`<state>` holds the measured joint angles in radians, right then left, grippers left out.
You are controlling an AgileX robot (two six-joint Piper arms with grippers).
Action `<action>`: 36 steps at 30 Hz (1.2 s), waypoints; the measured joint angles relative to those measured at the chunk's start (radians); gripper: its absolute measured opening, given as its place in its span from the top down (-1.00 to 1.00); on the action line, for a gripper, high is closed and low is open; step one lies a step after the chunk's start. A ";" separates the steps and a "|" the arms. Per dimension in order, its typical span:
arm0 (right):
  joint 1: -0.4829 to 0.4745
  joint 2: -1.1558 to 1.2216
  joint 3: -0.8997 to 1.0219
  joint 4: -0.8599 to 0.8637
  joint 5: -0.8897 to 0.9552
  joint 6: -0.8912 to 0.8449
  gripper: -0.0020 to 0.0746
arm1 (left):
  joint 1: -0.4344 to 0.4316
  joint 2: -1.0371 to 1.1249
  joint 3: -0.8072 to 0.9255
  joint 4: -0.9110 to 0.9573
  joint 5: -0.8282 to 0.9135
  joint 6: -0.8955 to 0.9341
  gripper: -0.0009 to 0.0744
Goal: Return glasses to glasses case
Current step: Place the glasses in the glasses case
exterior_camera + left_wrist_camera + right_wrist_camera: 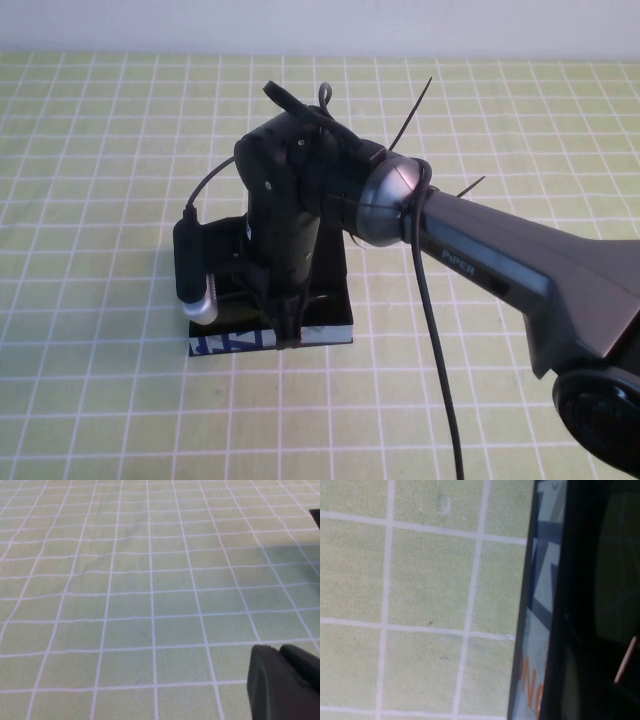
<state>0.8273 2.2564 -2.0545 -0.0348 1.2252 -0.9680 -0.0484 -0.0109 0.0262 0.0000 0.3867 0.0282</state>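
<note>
The glasses case (240, 341) lies flat on the green checked cloth, its light blue-white front edge with dark blue marks toward me. My right gripper (283, 325) points straight down onto the case just behind that edge, its fingers close together. In the right wrist view the printed front edge (540, 605) runs beside a dark interior, where a faintly tinted lens of the glasses (617, 565) lies right under the gripper. From above the glasses are hidden by the arm. My left gripper (280, 652) hovers over bare cloth, fingers together, holding nothing.
The right arm (520, 270) reaches in from the lower right, and a black cable (430, 330) hangs from it toward the near edge. A wrist camera (195, 275) juts out left of the gripper. Green checked cloth (100, 200) surrounds the case.
</note>
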 joint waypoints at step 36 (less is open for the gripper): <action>-0.020 -0.104 0.000 -0.091 0.002 0.081 0.15 | 0.000 0.000 0.000 0.000 0.000 0.000 0.98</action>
<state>0.8072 2.1526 -2.0545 -0.1257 1.2269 -0.8873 -0.0484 -0.0109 0.0262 0.0000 0.3867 0.0282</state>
